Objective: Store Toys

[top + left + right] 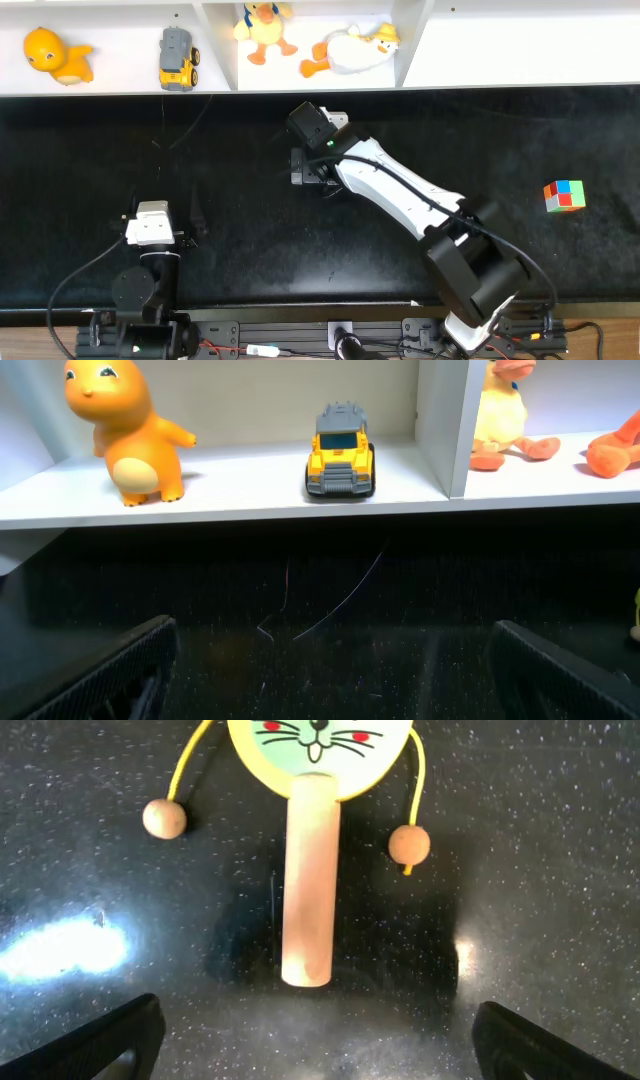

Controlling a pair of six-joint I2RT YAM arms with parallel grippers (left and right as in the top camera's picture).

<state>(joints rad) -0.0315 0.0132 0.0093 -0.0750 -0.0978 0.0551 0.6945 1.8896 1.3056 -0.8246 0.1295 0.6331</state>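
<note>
Fingers [110,1040] of the right gripper [315,1025] stand wide apart just short of the rattle [318,750], which lies flat on the worktop [540,870] with its handle [306,890] towards them, so they should straddle that handle, clear of the beads [408,844]; beyond the rattle the shelf [520,50] holds a truck [177,58] and a duck [264,28], and a cube [564,196] lies well apart from it.

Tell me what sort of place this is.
Likely a robot test bench staged for toy tidying: a black speckled worktop, a white cubby shelf holding a toy truck and a plush duck, and a left arm and right arm mounted along the near edge.
</note>
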